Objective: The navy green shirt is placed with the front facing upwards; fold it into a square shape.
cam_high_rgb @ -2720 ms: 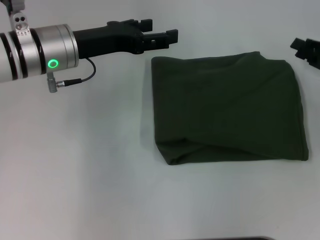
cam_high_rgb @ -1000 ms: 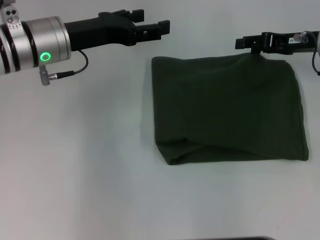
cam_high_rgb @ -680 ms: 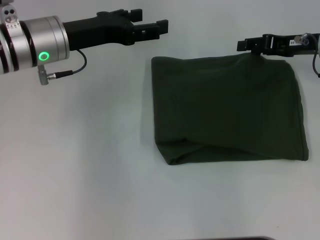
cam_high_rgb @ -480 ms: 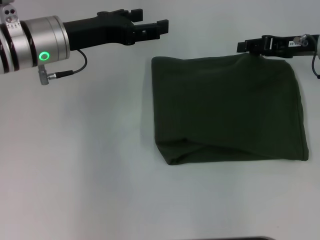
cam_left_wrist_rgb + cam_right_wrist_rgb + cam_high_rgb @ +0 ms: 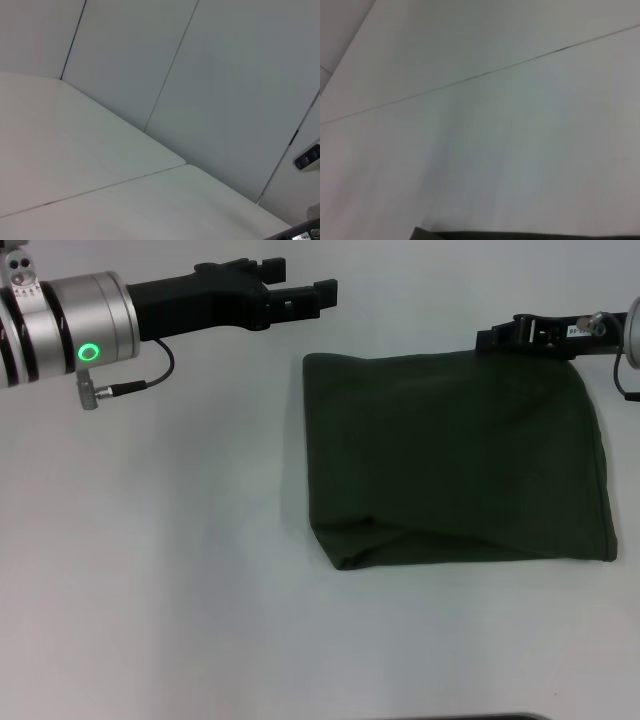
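Although the shirt (image 5: 455, 460) already lies as a roughly square bundle on the white table (image 5: 180, 570), right of centre, its near-left corner still bulges where a layer is tucked under — so I judge the fold nearly done but not tidy. No lettering or collar shows; only plain dark green cloth.

The left gripper (image 5: 305, 297) hovers off the cloth, just beyond its far-left corner, fingers spread with a clear gap and nothing between them. The right gripper (image 5: 497, 337) sits at the far edge of the shirt, near its far-right part; seen edge-on, whether its fingers are spread, pressed together or pinching cloth I cannot tell.

The risk from here, as I read it: if the right gripper has any cloth caught and pulls away, it would drag the top layer and spoil the square. A careless sweep by the left arm could also catch the far-left corner — flipping it open.
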